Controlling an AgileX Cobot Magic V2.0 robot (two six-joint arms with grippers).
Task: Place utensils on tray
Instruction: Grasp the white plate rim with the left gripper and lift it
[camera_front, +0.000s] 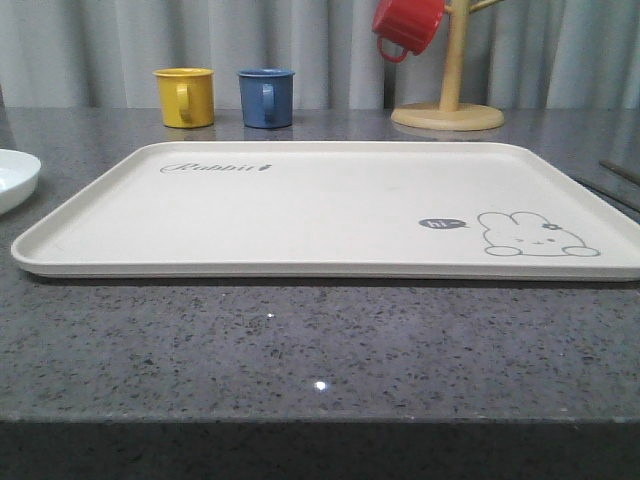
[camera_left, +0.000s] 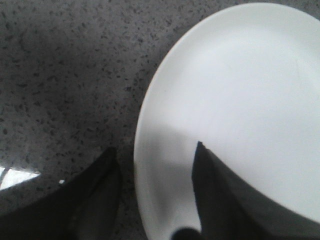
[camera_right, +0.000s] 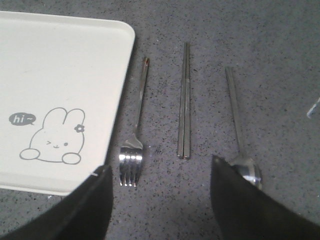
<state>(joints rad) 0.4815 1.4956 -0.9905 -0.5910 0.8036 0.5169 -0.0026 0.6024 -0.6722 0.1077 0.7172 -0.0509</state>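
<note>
Cream and flat, the large rectangular tray (camera_front: 300, 205) with grey "Rabbit" script and a rabbit drawing lies bare on the dark speckled stone table (camera_front: 300, 340). A round shallow white plate (camera_front: 15, 175) sits on the table just off the tray's left end. In the left wrist view the left gripper (camera_left: 155, 192) has its jaws spread astride the plate's rim, one finger over the plate, the other over the table. Off the tray's right edge, side by side on the table, lie a slim silver four-tined fork (camera_right: 134, 145), a pair of long flat metal chopsticks (camera_right: 184, 100) and an oval-bowled metal spoon (camera_right: 239, 130). The right gripper (camera_right: 160, 187) hovers above them, jaws spread wide and holding nothing
</note>
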